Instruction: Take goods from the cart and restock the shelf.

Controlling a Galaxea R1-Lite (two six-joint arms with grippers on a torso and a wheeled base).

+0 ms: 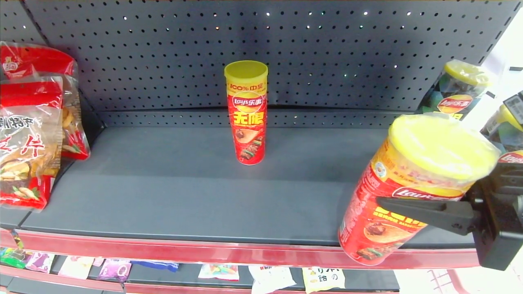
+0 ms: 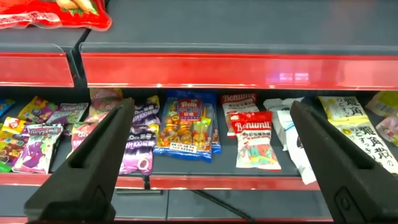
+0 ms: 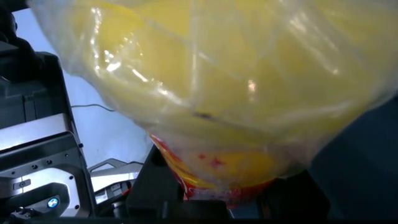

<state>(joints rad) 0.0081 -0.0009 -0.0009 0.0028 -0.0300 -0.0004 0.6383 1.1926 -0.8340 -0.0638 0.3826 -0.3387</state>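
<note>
One wrapped can (image 1: 408, 171) clenched in right jaws; one bare can (image 1: 246, 112) on shelf (image 1: 163, 196), well left of them; left jaws released.

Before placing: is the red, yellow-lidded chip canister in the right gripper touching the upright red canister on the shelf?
Apart. The head view shows bare grey shelf between the held canister and the upright canister.

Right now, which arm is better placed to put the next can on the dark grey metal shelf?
Right: the right gripper is shut on a red chip can with a yellow plastic lid, tilted by the dark grey shelf's front edge. The left gripper hangs open and empty, facing the lower shelf.
</note>
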